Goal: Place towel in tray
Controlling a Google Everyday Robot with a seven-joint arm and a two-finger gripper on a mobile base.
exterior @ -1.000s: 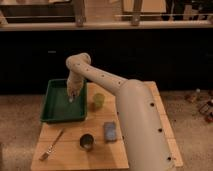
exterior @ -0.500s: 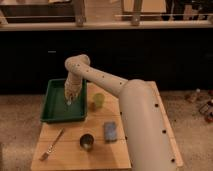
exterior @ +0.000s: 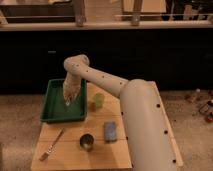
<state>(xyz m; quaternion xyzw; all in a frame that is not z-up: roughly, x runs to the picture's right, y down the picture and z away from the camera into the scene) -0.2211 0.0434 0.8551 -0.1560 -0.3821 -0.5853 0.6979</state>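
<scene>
Towel hangs at the gripper over the green tray on the counter; whether the jaws grip it cannot be told.

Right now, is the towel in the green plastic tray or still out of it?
Cannot tell whether it is released. The gripper hangs over the green plastic tray with pale towel material at its tip, inside the rim.

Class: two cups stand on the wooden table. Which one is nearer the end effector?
The yellow-green cup, just right of the green tray over which the end effector hangs. The metal cup stands farther off, near the table's front edge.
</scene>
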